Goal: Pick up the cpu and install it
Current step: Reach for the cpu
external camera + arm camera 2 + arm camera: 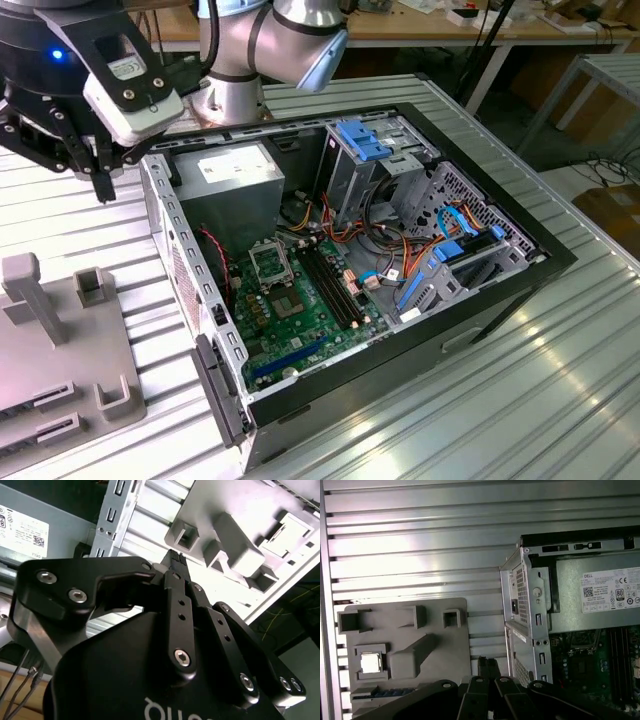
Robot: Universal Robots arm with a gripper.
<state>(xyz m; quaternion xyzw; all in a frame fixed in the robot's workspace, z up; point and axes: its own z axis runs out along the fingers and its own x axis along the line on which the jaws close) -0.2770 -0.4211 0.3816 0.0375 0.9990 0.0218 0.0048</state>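
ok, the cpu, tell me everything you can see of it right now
The cpu is a small flat square chip with a pale silver metal face, lying flat, face up, in a square pocket of the grey holder plate on the ribbed table beside the computer case. Nothing grips it; the gripper is shut and apart from it.

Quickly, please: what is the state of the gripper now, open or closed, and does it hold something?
The gripper: jaws closed, holding nothing; the cpu lies in the grey tray.
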